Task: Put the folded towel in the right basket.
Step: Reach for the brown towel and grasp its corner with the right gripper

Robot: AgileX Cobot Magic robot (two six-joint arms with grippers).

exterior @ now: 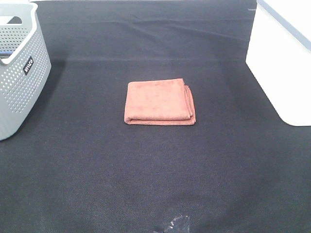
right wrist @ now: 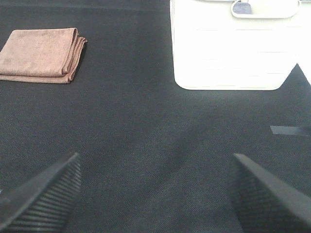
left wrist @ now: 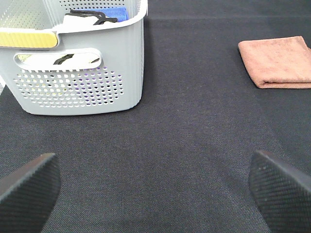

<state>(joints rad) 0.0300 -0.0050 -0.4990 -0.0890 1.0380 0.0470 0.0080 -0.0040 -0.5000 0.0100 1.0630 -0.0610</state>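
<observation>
Lying flat, untouched: folded towel [exterior: 159, 102]; left gripper [left wrist: 151, 165], right gripper [right wrist: 155, 162] both spread wide.

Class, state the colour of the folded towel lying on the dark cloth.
Rust brown. The folded towel shows best in the exterior high view.

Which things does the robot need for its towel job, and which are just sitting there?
Needed for the job:
- folded reddish-brown cloth towel
- white plastic basket on the right

Just sitting there:
- grey perforated plastic basket on the left
- blue cloth inside it
</observation>
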